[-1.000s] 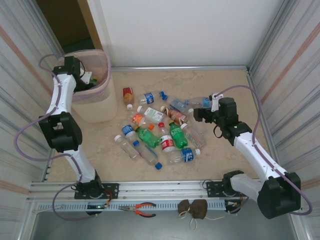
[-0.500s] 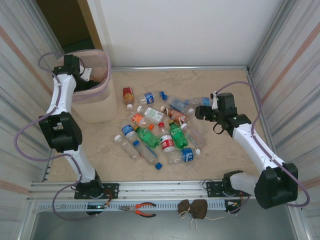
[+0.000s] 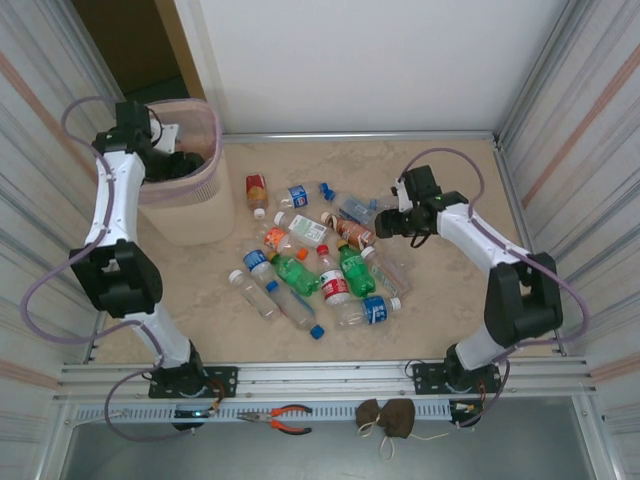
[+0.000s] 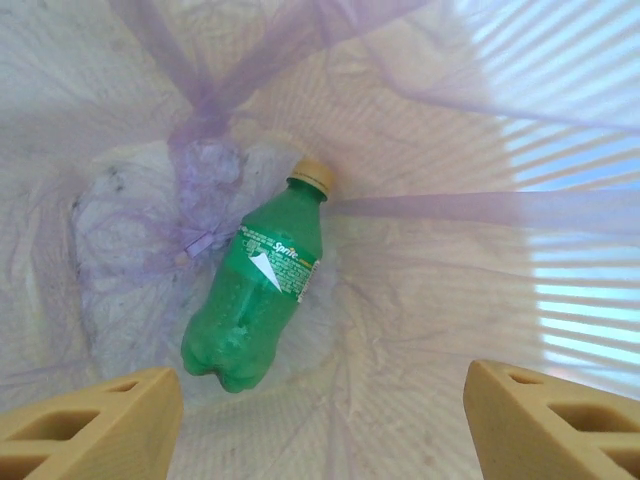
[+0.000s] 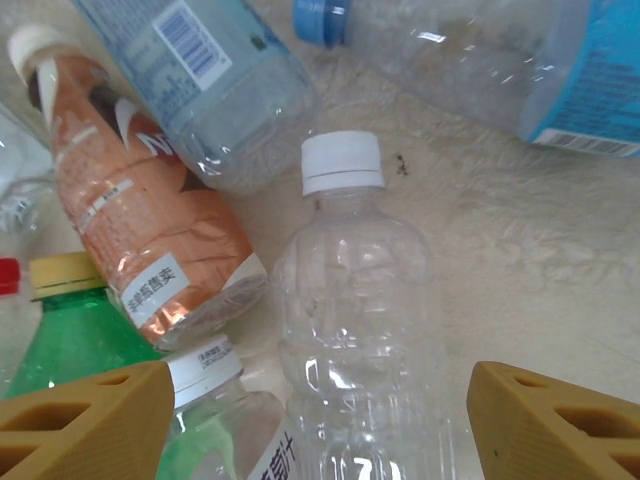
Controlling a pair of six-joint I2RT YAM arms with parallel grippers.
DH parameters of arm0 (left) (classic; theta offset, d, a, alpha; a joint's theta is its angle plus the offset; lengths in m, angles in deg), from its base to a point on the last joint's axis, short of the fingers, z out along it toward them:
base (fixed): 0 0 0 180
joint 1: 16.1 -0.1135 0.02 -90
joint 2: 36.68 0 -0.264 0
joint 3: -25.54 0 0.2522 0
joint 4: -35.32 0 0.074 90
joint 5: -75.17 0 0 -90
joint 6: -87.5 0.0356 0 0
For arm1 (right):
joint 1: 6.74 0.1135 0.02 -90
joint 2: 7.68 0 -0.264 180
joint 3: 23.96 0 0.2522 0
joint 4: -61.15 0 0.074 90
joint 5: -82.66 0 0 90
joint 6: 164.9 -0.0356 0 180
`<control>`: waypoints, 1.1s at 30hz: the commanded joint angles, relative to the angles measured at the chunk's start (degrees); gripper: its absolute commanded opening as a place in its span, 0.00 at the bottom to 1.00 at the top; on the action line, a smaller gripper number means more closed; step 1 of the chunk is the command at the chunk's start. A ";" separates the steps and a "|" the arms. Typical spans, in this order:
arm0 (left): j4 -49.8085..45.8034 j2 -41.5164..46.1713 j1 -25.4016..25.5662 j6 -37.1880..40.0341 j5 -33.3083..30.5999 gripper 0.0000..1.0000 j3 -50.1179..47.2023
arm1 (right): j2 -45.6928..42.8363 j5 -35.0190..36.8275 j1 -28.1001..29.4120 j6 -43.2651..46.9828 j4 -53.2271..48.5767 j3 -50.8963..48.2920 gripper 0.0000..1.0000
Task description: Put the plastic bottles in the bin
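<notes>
Two arms work a heap of plastic bottles [image 3: 320,260] on a marbled counter [image 3: 450,300]; the left gripper [image 4: 325,420] hangs inside the pale-pink bin [image 3: 200,210] at the back left, its fingers spread wide and holding nothing, above a green bottle [image 4: 258,300] that lies on its side at the bottom; the right gripper [image 5: 320,425], also spread and not yet touching anything, hovers at the right edge of the heap, directly over a clear bottle [image 5: 350,300] with a white cap, which lies flat with its cap pointing away from the wrist; most of the bottles remain on the counter, so the job looks to be in its early stages. The step in hand appears to be the pick of that clear bottle; it would go best with the fingers brought down either side of the body, below the shoulder, and closed gently, since thin empty plastic tends to buckle or squirt out sideways; an orange-labelled bottle [image 5: 150,230] lies just beside it on the left, so the left finger needs to slip into the narrow gap rather than land on the label; a straight lift should keep the neighbours from rolling; the left arm would do well to clear the bin's mouth before the right arm carries across.
</notes>
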 commanded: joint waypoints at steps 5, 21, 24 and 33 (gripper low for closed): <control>1.37 6.28 -0.13 -1.83 6.94 0.74 0.22 | 6.61 1.45 0.35 3.29 -4.79 4.67 0.74; 9.38 16.71 -0.18 -5.04 19.42 0.76 -6.33 | 16.40 1.69 -0.28 4.67 -4.89 8.94 0.71; 14.07 19.30 -0.17 -7.13 21.82 0.77 -9.89 | 17.20 2.22 -0.32 5.16 -5.44 9.32 0.69; 24.37 23.14 -0.17 -13.33 26.54 0.74 -15.35 | 14.35 2.87 -0.74 4.83 -5.86 7.70 0.58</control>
